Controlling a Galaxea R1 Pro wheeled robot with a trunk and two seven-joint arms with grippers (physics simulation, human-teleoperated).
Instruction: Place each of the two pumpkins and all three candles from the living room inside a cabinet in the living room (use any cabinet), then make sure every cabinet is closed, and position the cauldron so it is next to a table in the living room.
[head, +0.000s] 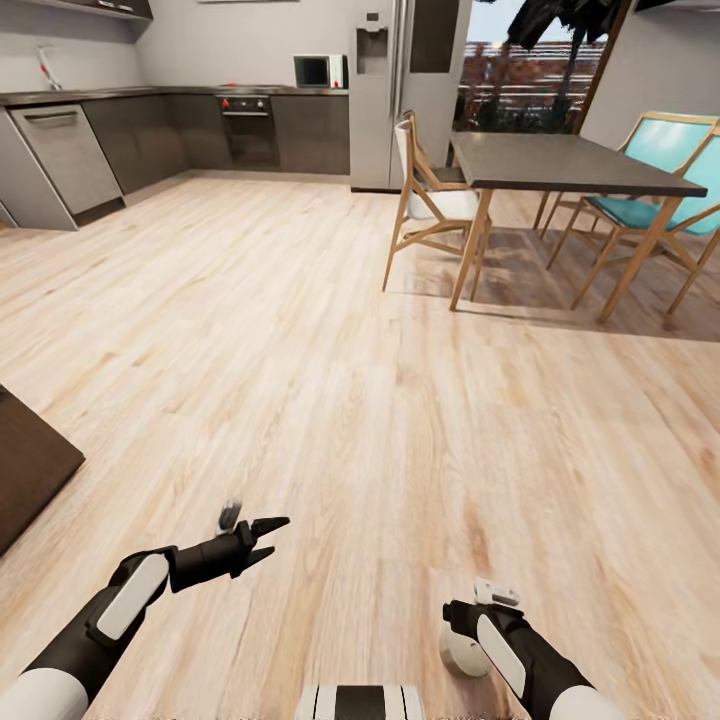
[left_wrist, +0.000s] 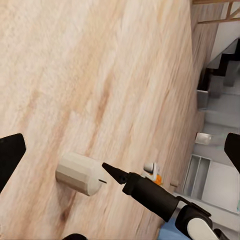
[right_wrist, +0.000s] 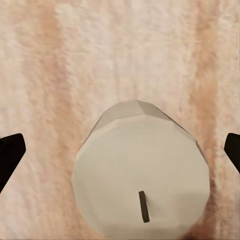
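A white candle (right_wrist: 142, 180) with a short dark wick stands upright on the wooden floor, also seen as a pale stub (head: 458, 655) at my lower right. My right gripper (right_wrist: 121, 152) points straight down over the candle, open, one fingertip on either side and apart from it. From the left wrist view the candle (left_wrist: 82, 173) has one dark right fingertip (left_wrist: 116, 174) close beside it. My left gripper (head: 272, 537) hovers open above bare floor to the left, holding nothing. The pumpkins and the cauldron are out of view.
A dark dining table (head: 570, 165) with wooden chairs (head: 430, 200) stands at the far right. Grey kitchen cupboards (head: 130, 140) and a fridge (head: 385, 90) line the far wall. A dark-brown flat slab (head: 30, 465) juts in at the left edge; I cannot tell what it is.
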